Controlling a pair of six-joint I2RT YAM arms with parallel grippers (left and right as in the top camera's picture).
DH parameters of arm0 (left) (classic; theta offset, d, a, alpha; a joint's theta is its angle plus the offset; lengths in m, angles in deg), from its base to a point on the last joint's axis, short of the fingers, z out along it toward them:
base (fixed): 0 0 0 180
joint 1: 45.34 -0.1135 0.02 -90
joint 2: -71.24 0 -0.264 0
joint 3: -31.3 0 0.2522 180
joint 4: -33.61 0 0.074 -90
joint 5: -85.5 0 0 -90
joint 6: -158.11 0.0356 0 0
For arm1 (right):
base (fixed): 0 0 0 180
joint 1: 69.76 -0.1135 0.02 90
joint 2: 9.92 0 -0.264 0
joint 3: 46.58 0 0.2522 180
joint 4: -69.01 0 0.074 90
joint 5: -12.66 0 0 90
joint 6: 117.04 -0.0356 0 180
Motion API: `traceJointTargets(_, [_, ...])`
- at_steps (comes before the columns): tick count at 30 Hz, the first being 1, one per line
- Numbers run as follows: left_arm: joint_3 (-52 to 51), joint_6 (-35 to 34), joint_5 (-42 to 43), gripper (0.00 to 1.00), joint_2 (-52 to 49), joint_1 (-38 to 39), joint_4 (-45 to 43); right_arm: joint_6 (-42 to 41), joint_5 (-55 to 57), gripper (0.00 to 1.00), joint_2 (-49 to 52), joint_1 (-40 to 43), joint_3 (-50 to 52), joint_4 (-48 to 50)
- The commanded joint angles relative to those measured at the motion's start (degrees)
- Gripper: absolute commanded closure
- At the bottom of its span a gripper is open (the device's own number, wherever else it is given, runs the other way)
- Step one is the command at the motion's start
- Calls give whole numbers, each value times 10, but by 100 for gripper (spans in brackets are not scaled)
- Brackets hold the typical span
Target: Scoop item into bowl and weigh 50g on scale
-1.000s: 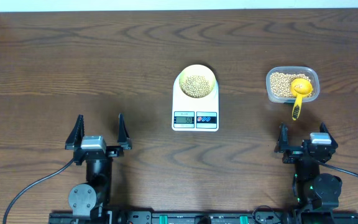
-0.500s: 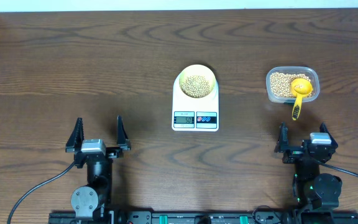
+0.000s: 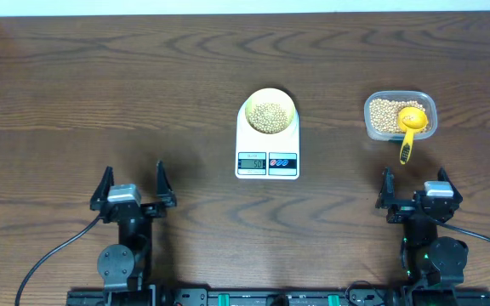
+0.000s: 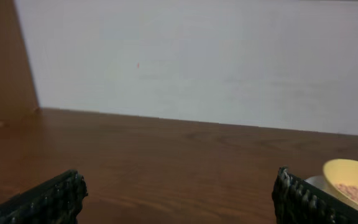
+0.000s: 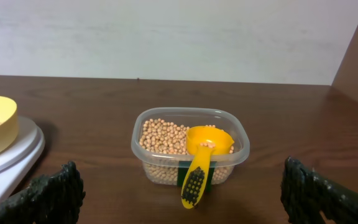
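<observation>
The pale yellow bowl (image 3: 268, 93) of tan beans (image 3: 268, 116) sits on the scale (image 3: 267, 149). Right of the scale, the yellow scoop (image 3: 410, 127) lies in the tub (image 3: 371, 109), its handle pointing toward the nearer right gripper (image 3: 415, 178). It and the left gripper (image 3: 133, 172) gape wide, empty.

**Two-arm rig, overhead and wrist views.** The left gripper (image 3: 133, 175) and right gripper (image 3: 415, 177) are matt black, each with two tapering, blade-like fingers (image 3: 105, 183). A light grey block (image 3: 121, 194) caps the left wrist, and a matching right block (image 3: 437, 189) caps the other. Behind each sits a round black joint housing (image 3: 115, 262) — the right housing (image 3: 436, 255) carries a small green light. A black left cable (image 3: 54, 249) and right cable (image 3: 483, 237) curve outward from the arms. Both arms mount on a black rail (image 3: 253, 298) with green tabs. In the wrist views, the finger pads (image 5: 51, 193) are black with a fine ribbed grain.
</observation>
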Motion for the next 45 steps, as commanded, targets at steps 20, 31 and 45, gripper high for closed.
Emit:
traceJointTargets(20, [-1, -38, 70, 2, 5, -17, 123, 5, -1, 1, -3, -4, 2, -2])
traceJointTargets(31, [-1, -59, 33, 2, 5, -17, 128, 5, -1, 1, -3, -4, 2, -2])
traceJointTargets(45, [-1, -82, 20, 2, 5, -17, 130, 5, -1, 1, -3, -4, 2, -2])
